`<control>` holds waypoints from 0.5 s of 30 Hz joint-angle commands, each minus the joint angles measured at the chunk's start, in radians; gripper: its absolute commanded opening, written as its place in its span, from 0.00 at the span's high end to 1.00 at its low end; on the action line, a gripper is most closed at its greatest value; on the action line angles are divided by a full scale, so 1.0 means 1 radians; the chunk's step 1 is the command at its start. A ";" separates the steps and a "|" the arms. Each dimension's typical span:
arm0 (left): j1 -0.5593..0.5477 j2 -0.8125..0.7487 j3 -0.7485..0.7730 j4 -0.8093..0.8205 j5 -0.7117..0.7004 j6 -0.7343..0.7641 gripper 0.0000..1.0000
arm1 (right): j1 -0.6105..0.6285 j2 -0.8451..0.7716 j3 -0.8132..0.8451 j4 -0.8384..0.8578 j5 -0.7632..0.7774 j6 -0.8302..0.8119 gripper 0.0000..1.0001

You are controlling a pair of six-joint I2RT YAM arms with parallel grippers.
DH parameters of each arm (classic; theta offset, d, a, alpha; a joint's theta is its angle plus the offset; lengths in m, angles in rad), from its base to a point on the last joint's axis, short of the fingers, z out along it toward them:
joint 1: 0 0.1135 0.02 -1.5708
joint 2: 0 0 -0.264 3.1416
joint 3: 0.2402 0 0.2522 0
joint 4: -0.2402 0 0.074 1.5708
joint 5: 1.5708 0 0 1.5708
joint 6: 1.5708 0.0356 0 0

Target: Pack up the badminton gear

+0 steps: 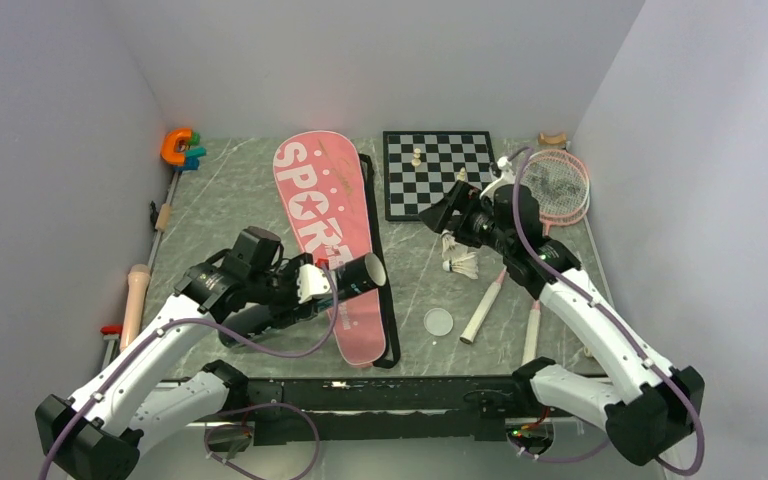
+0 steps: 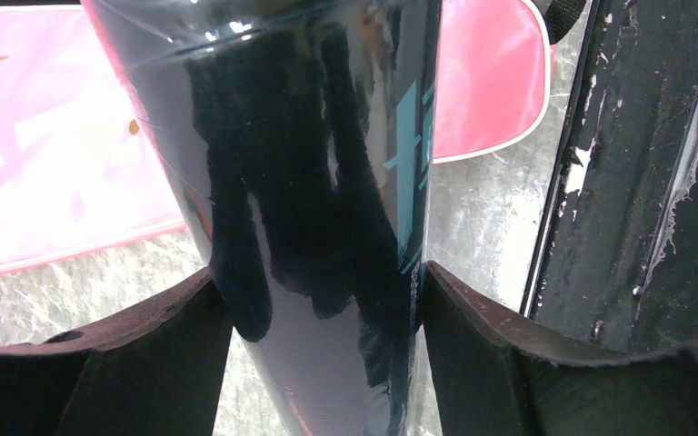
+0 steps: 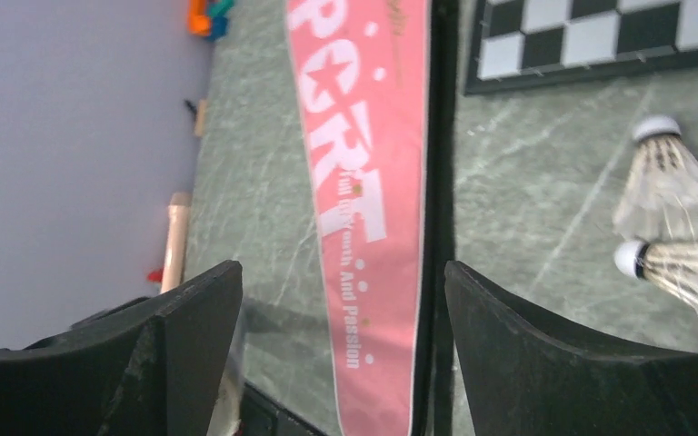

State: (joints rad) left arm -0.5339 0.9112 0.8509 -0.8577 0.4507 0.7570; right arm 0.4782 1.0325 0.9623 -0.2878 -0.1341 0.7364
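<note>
My left gripper (image 1: pixel 322 282) is shut on the long black tube (image 1: pixel 352 276) and holds it over the pink "SPORT" bag (image 1: pixel 317 215), open end toward the right. In the left wrist view the tube (image 2: pixel 318 182) fills the gap between both fingers (image 2: pixel 136 354). My right gripper (image 1: pixel 447 208) is open and empty above two white shuttlecocks (image 1: pixel 460 265). They also show in the right wrist view (image 3: pixel 668 177), right of the bag (image 3: pixel 363 182). Two pink rackets (image 1: pixel 555 185) lie at the right, white handles (image 1: pixel 483 310) toward me. A third shuttlecock is not in view.
A chessboard (image 1: pixel 438 170) with pale pieces lies behind the right gripper. A round clear lid (image 1: pixel 439 321) lies near the racket handles. An orange C-shaped toy (image 1: pixel 175 147) sits at the back left. A wooden-handled tool (image 1: pixel 137 300) lies along the left wall.
</note>
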 commanded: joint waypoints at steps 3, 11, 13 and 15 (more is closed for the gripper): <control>-0.003 -0.019 0.015 -0.004 0.003 0.018 0.69 | -0.073 0.095 -0.102 -0.016 0.052 0.150 0.18; -0.003 -0.034 0.011 -0.012 -0.004 0.020 0.69 | -0.117 0.186 -0.109 0.008 0.118 0.191 0.23; -0.003 -0.039 0.010 -0.008 -0.007 0.022 0.68 | -0.126 0.212 -0.115 0.024 0.131 0.195 0.24; -0.003 -0.043 0.008 -0.006 -0.006 0.022 0.69 | -0.134 0.251 -0.118 0.038 0.148 0.197 0.26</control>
State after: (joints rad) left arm -0.5339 0.8940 0.8509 -0.8814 0.4358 0.7658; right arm 0.3595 1.2339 0.8360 -0.3046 -0.0360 0.9043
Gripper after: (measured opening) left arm 0.722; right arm 0.756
